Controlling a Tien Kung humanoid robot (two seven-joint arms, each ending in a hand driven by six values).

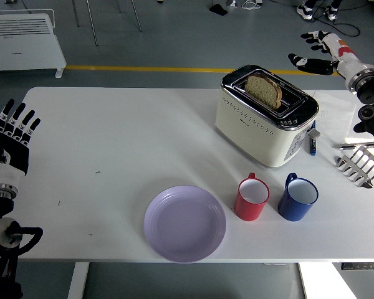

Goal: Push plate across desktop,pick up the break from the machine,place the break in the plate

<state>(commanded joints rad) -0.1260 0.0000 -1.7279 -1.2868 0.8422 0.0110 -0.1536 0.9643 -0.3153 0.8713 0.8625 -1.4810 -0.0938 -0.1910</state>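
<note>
Head view: bread (264,91) in toaster (265,116), well apart from right hand (319,53) (fingers (299,61) spread, empty).

Lilac plate (184,223), cream toaster (265,116), red mug (252,198)

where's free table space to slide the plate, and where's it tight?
Free: the table left of the toaster, above and left of the plate. Tight: the right side, with the red mug, blue mug and rack.

Bread (264,91) lower half hidden inside toaster (265,116); heater (23,41) cut off.
</note>
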